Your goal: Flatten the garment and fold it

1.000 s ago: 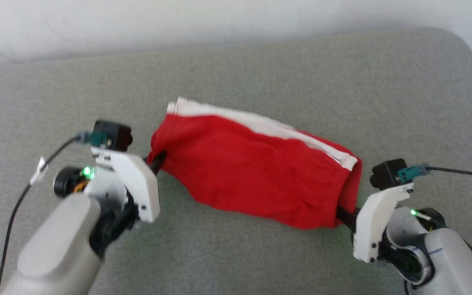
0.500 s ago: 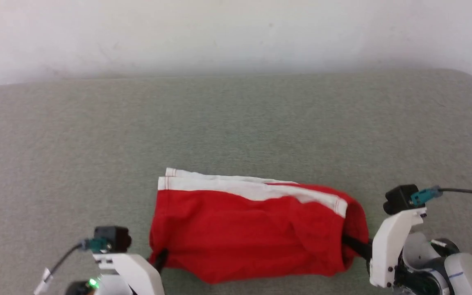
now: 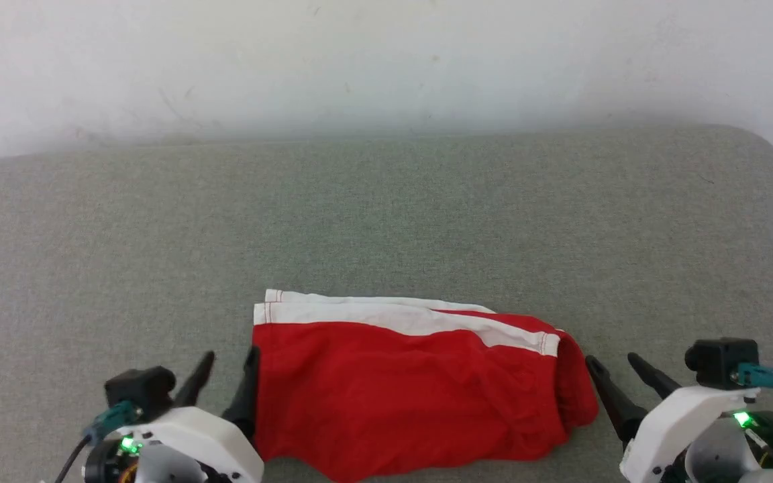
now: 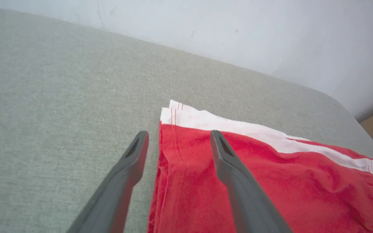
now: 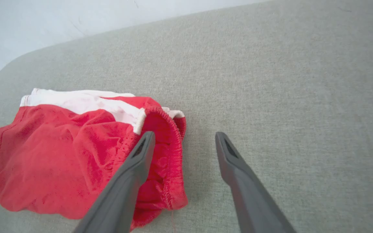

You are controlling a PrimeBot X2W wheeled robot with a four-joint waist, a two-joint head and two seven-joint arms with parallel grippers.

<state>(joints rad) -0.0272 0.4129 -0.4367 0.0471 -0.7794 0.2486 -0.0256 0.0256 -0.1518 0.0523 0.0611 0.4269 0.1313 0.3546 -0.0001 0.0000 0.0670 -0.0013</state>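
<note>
- Left hand (image 3: pixel 231 353): fingers spread wide, gripping nothing. The white-trimmed hem edge of the garment (image 3: pixel 413 396) runs between its two fingers in the wrist view.
- Right hand (image 3: pixel 612 359): spread wide too, gripping nothing. The gathered waistband lies just beside its inner finger.
- Garment lies folded on the bench (image 3: pixel 386 215) between both hands, with the white stripe along the edge farther from them.
- Beyond the fingertips: grey-green bench, then a pale wall (image 3: pixel 386 60).
</note>
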